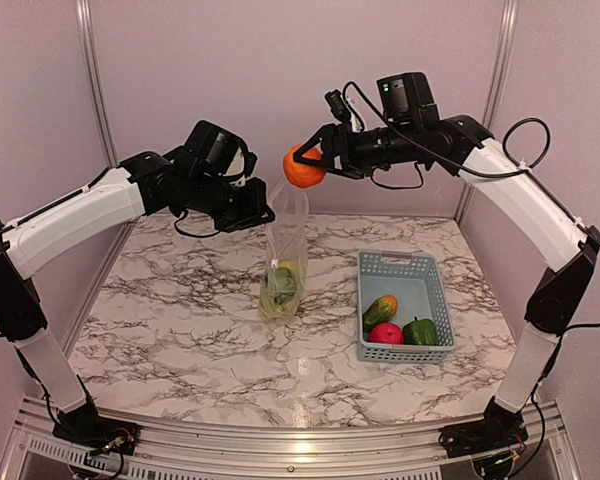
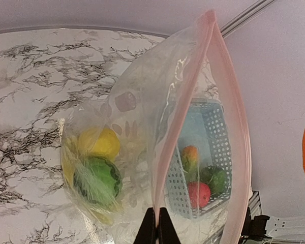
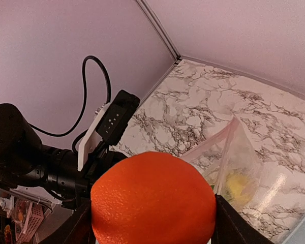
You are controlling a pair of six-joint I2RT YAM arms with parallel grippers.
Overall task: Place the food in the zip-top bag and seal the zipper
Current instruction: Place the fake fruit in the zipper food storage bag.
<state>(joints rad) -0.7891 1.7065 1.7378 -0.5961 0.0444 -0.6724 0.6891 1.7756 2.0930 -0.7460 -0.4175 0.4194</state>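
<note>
Holding the zip-top bag (image 1: 285, 250) upright by 1 lip of its mouth with the left gripper (image 2: 156, 224), fingers pressed together on the thin plastic with no gap showing; judged a way of keeping the mouth high and gaping for loading. Hanging near the middle of the worktop, a little toward the far edge, bottom seemingly resting on the marble. Showing the zipper (image 2: 229, 107) as 2 pinkish strips spread well apart in the left wrist view, hence unsealed. Containing 1 bagged pepper (image 2: 96, 180), green, and 1 yellow piece (image 2: 104, 142) touching it; cannot tell whether more yellow lies behind.

Carrying the orange (image 1: 298, 172) in the right gripper (image 1: 310, 165), fingers parted only as wide as the fruit and clamped on 2 sides of it. Hovering just above and beside the top of the bag's mouth, over the far-middle of the worktop; judged the approach for a drop between the strips.

Leaving 3 pieces in the basket (image 1: 395, 262) toward the right edge: mango (image 1: 380, 310), red apple (image 1: 386, 334), basket pepper (image 1: 420, 331), green. Reckoned roughly halfway through loading, sealing not yet begun. Calling next for a centring of the orange over the gap before release; risk of catching a strip and folding the slack mouth shut, or of tugging the lip from the left fingers.
</note>
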